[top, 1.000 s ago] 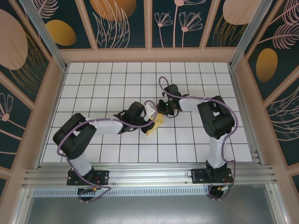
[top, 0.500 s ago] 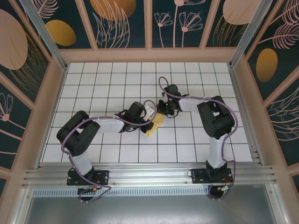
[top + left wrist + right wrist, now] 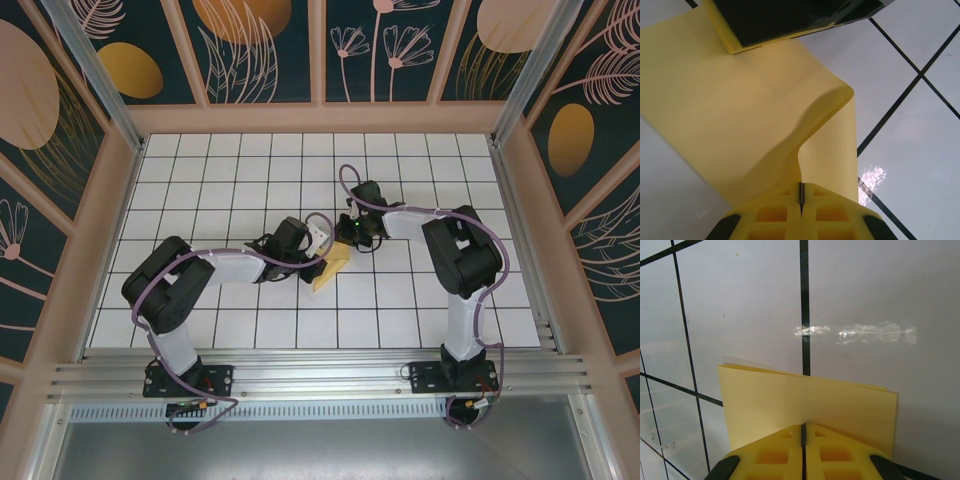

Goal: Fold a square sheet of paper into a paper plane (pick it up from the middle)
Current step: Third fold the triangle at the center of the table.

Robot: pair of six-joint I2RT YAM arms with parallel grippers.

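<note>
Both pairs of jaws are pressed together, each pinching the yellow sheet of paper. In the left wrist view the left jaws' yellow pads meet on one edge. From there the sheet runs away in a soft S-shaped buckle to the right jaws, which clamp its opposite end. In the right wrist view the right jaws nip a doubled edge, with two layers of paper lying almost flush, one corner peeping past the other.

From above, the sheet sits between the two wrists near the middle of the white tiled surface. I cannot tell whether its lowest edge touches the tiles.

The paper looks very light and limp. It bows under the slightest push, takes a crease readily, and would probably tear or crumple if the two grips pulled apart or twisted against each other. A hold by the edges, close to the fold line, seems best, with the layers kept aligned and only gentle tension between the grips.

The left arm rises from its near-left base, bends at a raised elbow and lies low, reaching right. The right arm stands up from its near-right base, bends at a high elbow and reaches left, its wrist tipped down just beyond the paper.
</note>
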